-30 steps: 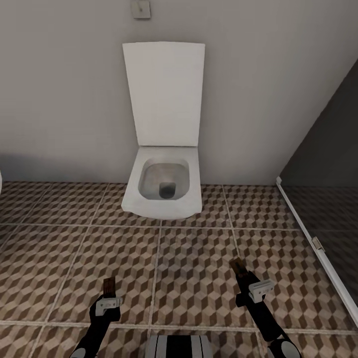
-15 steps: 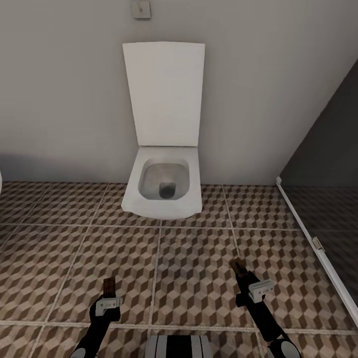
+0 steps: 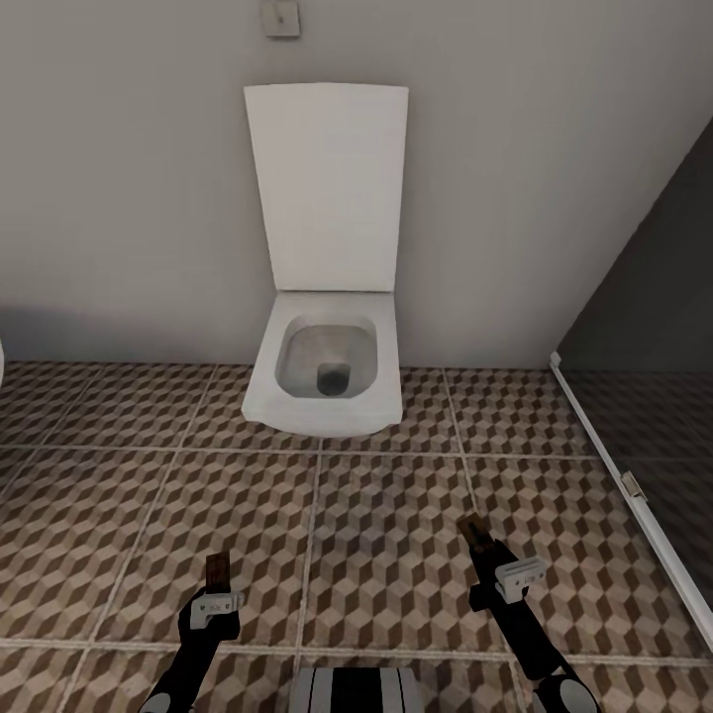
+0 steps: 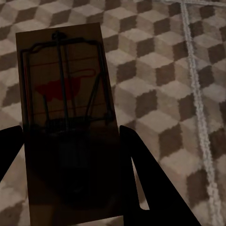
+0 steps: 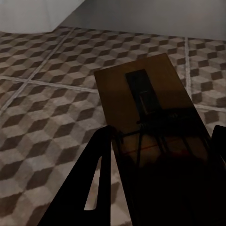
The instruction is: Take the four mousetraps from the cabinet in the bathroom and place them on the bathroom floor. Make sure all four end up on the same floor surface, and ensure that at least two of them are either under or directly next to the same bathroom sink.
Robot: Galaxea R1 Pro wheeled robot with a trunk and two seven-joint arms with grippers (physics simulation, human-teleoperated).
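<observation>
Two mousetraps are showing — one (image 3: 218, 569) is sticking out forward from the left gripper (image 3: 217, 586), the other (image 3: 475, 536) from the right gripper (image 3: 482, 555), each pinched between dark fingers. Both are hanging above the floor (image 3: 376, 515) — tan boards with dark wire, the left one's red mark facing its wrist camera.

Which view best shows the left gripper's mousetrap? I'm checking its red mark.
The left wrist view: the mousetrap shows wire and red mark. The head view shows a sliver above the left gripper.
</observation>
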